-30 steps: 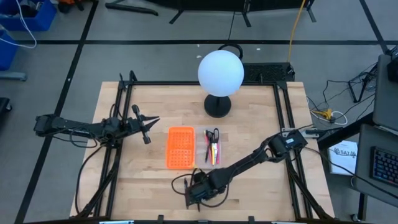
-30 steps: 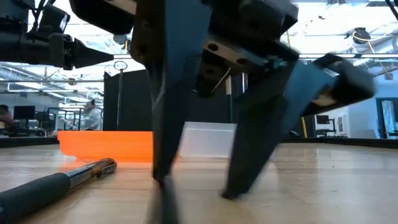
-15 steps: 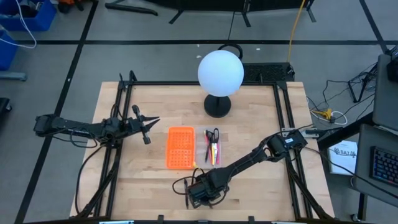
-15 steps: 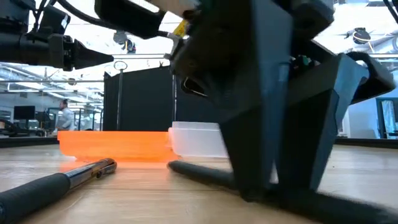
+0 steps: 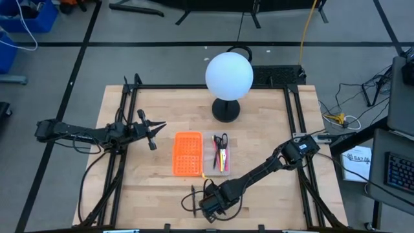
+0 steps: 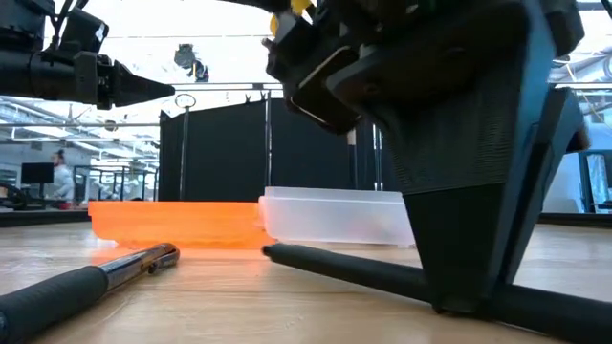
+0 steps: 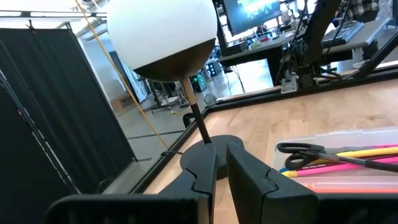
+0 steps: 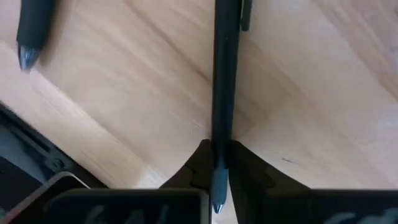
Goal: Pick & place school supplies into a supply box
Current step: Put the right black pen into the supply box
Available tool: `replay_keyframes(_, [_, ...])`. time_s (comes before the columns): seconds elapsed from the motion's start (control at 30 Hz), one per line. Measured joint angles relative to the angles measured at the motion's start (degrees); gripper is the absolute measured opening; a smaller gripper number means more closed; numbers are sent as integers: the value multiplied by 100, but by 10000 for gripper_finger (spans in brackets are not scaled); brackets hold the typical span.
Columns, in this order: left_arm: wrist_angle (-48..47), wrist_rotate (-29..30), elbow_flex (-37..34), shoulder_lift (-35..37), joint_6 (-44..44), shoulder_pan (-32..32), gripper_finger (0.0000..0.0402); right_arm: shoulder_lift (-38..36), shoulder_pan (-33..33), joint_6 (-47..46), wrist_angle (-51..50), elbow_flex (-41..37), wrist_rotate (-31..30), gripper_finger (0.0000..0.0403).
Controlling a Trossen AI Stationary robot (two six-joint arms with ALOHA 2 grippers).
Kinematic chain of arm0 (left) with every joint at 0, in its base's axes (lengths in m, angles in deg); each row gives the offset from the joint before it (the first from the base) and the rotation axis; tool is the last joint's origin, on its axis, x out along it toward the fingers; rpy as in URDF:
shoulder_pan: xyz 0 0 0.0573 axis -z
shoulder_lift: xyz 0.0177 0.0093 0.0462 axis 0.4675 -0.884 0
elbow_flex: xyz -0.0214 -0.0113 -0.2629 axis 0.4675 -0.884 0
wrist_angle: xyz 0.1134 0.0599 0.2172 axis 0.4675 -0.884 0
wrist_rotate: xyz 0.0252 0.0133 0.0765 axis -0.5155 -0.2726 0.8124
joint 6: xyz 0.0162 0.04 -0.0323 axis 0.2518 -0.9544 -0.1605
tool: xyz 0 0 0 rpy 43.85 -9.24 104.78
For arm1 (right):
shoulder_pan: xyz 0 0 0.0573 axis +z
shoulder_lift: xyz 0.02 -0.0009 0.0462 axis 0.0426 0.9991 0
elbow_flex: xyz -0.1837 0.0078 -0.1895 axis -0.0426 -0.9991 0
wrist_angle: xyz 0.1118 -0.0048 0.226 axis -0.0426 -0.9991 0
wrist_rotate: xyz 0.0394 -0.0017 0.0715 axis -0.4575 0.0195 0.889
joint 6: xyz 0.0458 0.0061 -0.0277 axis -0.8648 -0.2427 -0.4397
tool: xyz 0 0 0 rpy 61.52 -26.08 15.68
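The right gripper (image 5: pixel 208 206) is down at the counter's (image 5: pixel 259 129) near edge, its dark, wedge-shaped fingers (image 8: pixel 198 163) clenched on a slim black pen (image 8: pixel 222 74); the right wrist view shows the smooth matte barrel running straight out from between them over pale, grained wood, the tip poking back past the pads. In the low view that pen (image 6: pixel 335 266) lies flat on the boards, reaching from the gripper toward the box (image 6: pixel 335 215). A second pen (image 6: pixel 86 277), with a soft black grip and a shiny metal collar, lies on the counter well apart from it. The box (image 5: pixel 222 153) is a shallow, clear plastic rectangle with frosted-looking walls, standing mid-counter just beside a same-sized orange perforated tray (image 5: pixel 187 153). Inside the box lie black-handled scissors (image 7: pixel 305 148) with looped handles, a yellow pencil (image 7: pixel 357 152) and a pink pen (image 7: pixel 342 167), all long and thin, side by side. Behind them stands a lamp (image 5: pixel 229 76) with a smooth white globe on a thin stem and a round black base. The left gripper (image 5: pixel 154 134) hangs above the counter's left side, well apart from the box, its fingers (image 7: pixel 249 180) nearly together with only a narrow gap and nothing between them.
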Motion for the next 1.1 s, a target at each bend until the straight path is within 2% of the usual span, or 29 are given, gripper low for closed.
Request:
replay_keyframes(0.2, [0, -2, 0, 1, 20, -2, 47, -180, 4, -173, 152, -69, -92, 20])
replay_keyframes(0.37, [0, -31, 0, 0, 20, -2, 47, -800, 78, -457, 334, -90, -1108, 20])
replay_keyframes(0.43, [0, -39, 0, 2, 17, -1, 47, -1049, 68, -551, 60, -135, -1506, 19])
replay_keyframes(0.53, [-1, -44, 0, 1, 16, 0, 47, -1390, 38, -713, 241, -113, -1865, 18])
replay_keyframes(0.63, [0, -44, 0, 0, 26, 0, 47, -1737, -1, -666, 325, -92, -1838, 18])
replay_keyframes(0.9, [-2, -151, 0, 0, 38, 0, 47, -2050, -191, -581, 736, -81, -1825, 18])
replay_keyframes(1.1, [-1, -151, 0, 0, 46, -1, 47, -2205, -585, -632, 774, -91, -2457, 18])
